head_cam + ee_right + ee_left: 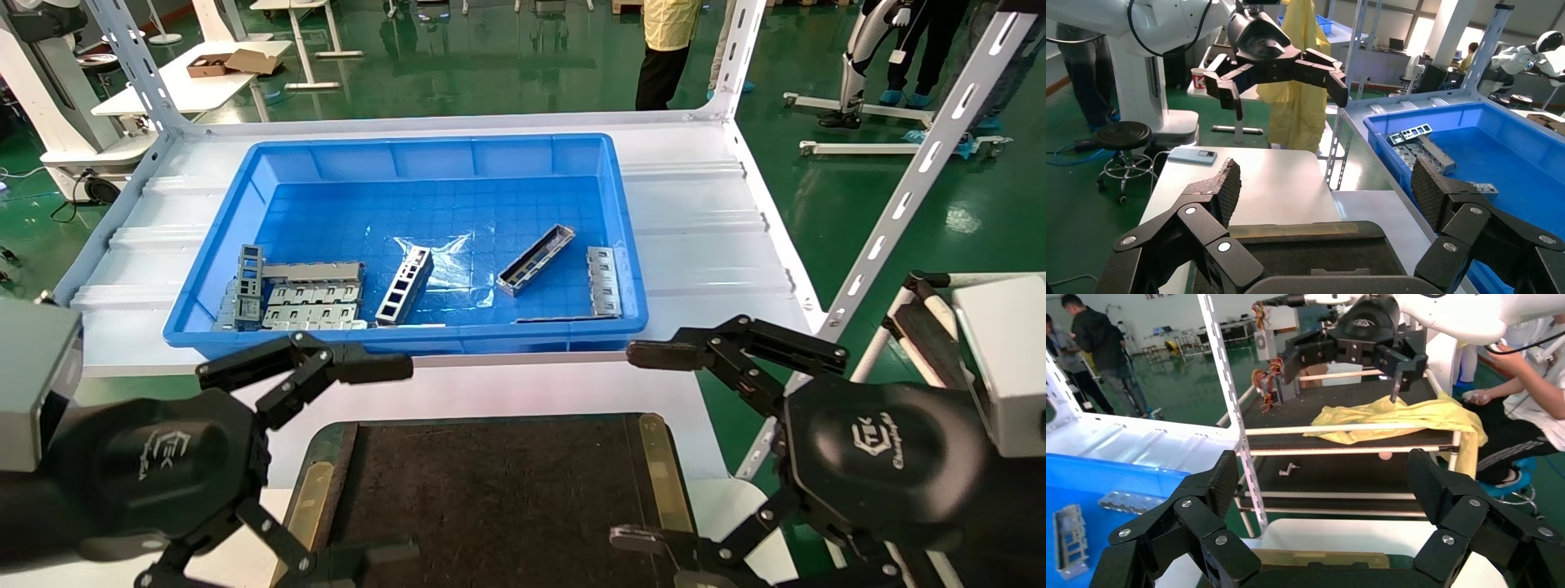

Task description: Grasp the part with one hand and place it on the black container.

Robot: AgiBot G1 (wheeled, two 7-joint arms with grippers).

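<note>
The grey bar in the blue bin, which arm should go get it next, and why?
Probably the left gripper should reach forward over the blue bin toward the part. It is open and holds nothing, it is already moving, and the black container has no part on it.

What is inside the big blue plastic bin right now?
The big blue plastic bin holds the long grey metal trough-shaped part, a ladder-like grey frame, flat tabbed grey plates and clear plastic film. Whatever lies under the stacked plates is hidden.

One blue bin [245,245], one black container [490,490], several parts [535,260], two open hands.
</note>
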